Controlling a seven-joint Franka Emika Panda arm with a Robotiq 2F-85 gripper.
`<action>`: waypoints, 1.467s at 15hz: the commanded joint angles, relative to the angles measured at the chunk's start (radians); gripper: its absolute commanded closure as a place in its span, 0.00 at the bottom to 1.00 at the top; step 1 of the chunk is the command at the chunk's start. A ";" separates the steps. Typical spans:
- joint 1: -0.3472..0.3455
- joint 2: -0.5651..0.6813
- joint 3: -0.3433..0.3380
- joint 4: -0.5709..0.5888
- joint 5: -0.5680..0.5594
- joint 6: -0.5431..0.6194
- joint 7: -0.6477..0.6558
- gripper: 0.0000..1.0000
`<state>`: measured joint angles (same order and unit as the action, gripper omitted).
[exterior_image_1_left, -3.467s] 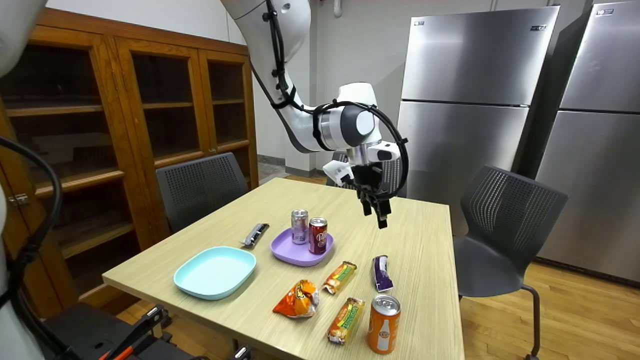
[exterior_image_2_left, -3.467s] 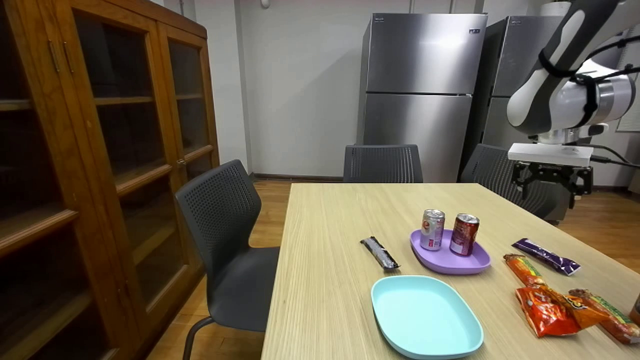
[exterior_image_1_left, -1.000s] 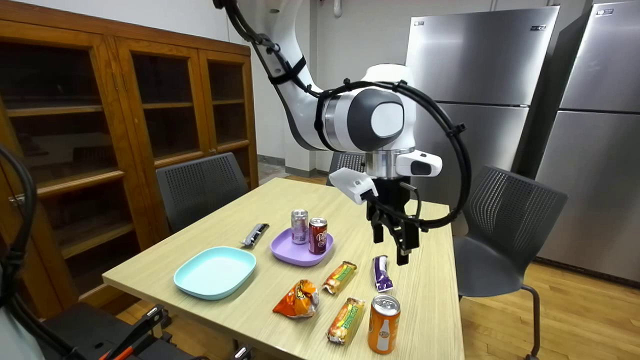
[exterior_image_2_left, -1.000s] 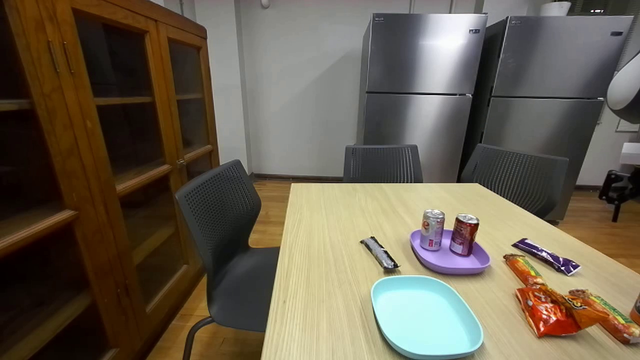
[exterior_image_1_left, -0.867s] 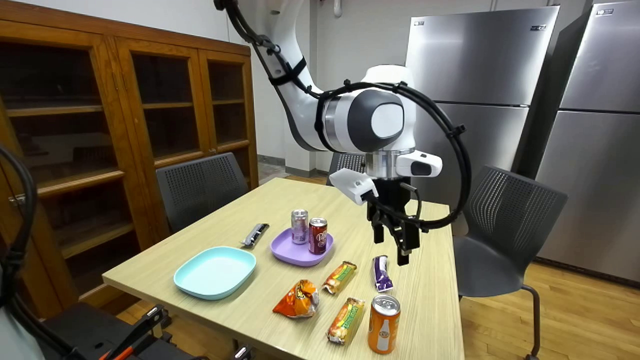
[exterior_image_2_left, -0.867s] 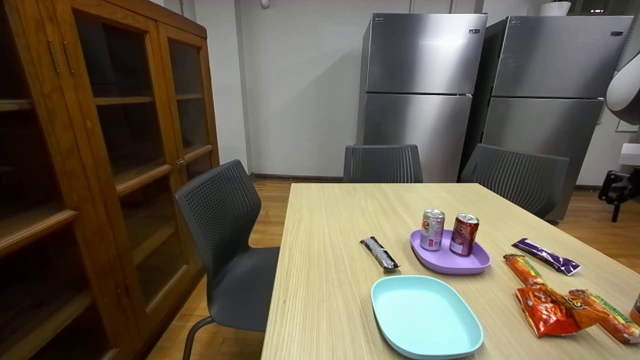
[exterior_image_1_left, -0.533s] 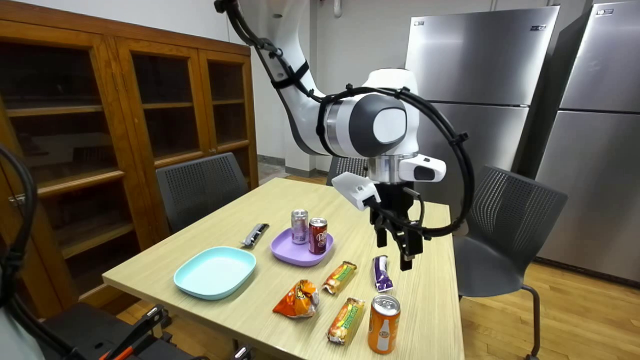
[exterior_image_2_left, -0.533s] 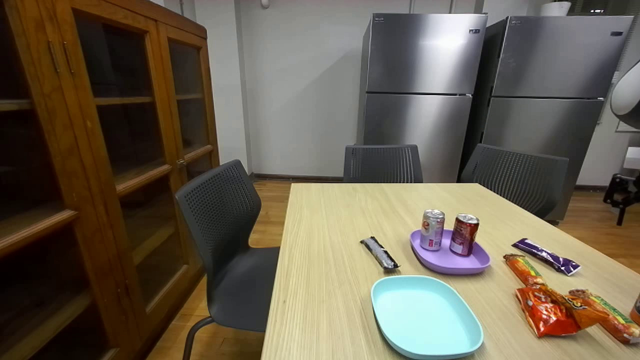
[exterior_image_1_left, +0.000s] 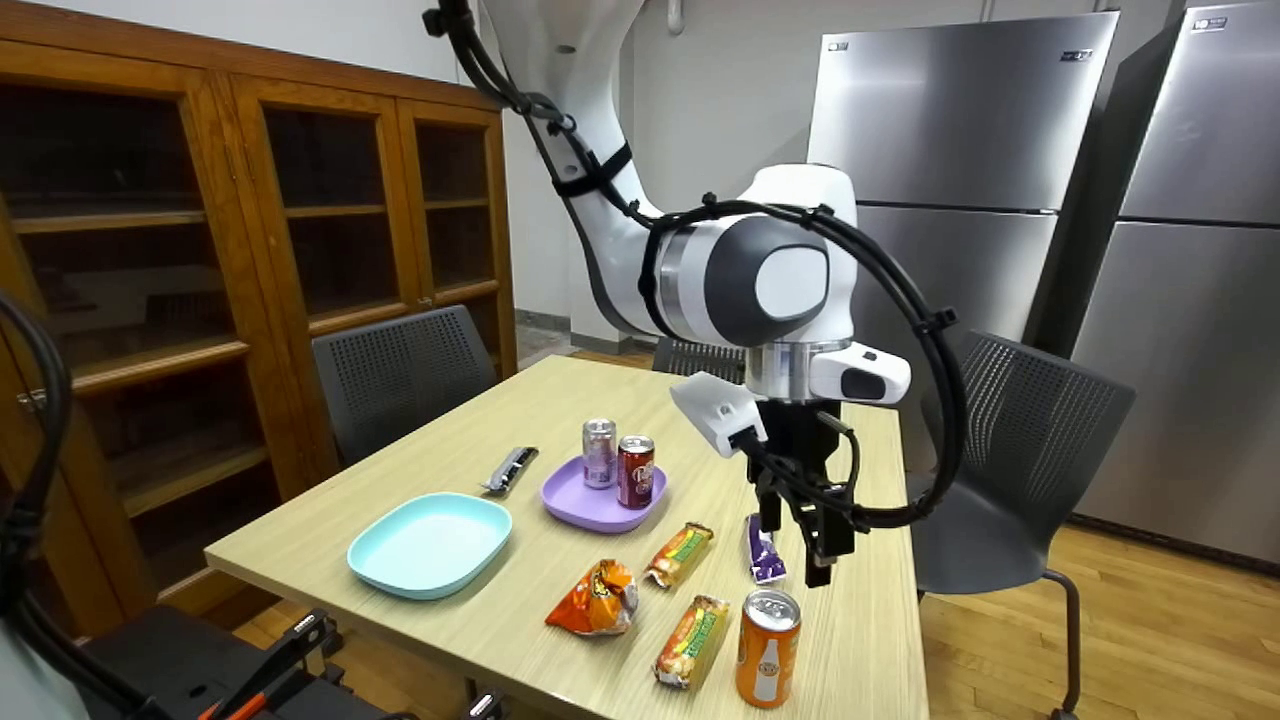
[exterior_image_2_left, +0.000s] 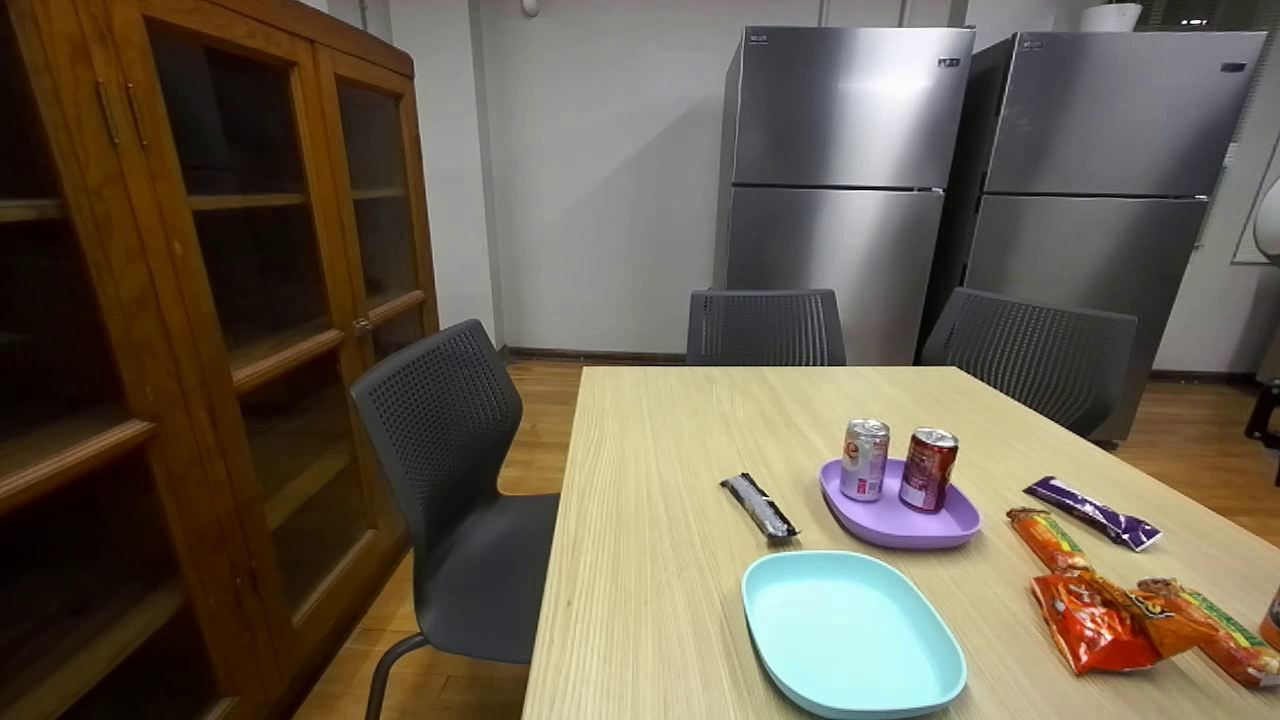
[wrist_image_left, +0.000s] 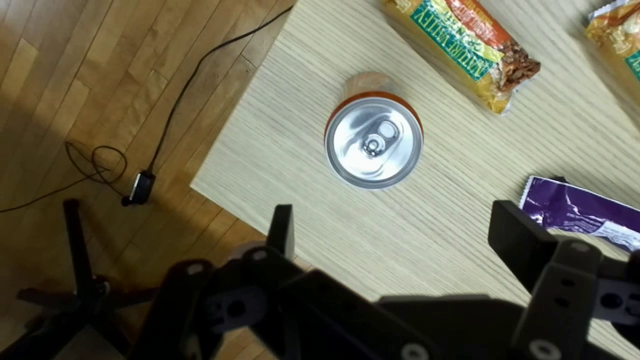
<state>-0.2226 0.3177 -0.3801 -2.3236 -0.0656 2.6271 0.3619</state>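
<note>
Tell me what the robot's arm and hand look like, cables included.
The arm is white and rounded, with a dark grey joint panel and a silvery collar. Black straps bind thick black cabling that loops out near two white housings, one bearing a dark oval. The hand is black, with two jointed, block-ended fingers.

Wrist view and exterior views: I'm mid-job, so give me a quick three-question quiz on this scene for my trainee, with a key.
1. In the wrist view, is the gripper open, or shut on the orange can?
2. How many cans stand on the purple plate?
3. True or false: the orange can lies on its side.

Key:
1. Open, with nothing held.
2. Two: a silver can and a dark red can.
3. False: it stands upright on the table.
</note>
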 joint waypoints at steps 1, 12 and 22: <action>-0.021 0.005 0.005 -0.026 0.020 0.023 -0.037 0.00; -0.060 0.084 0.043 -0.026 0.161 0.100 -0.080 0.00; -0.077 0.157 0.068 0.005 0.253 0.125 -0.083 0.00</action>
<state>-0.2669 0.4584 -0.3373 -2.3402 0.1526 2.7454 0.3115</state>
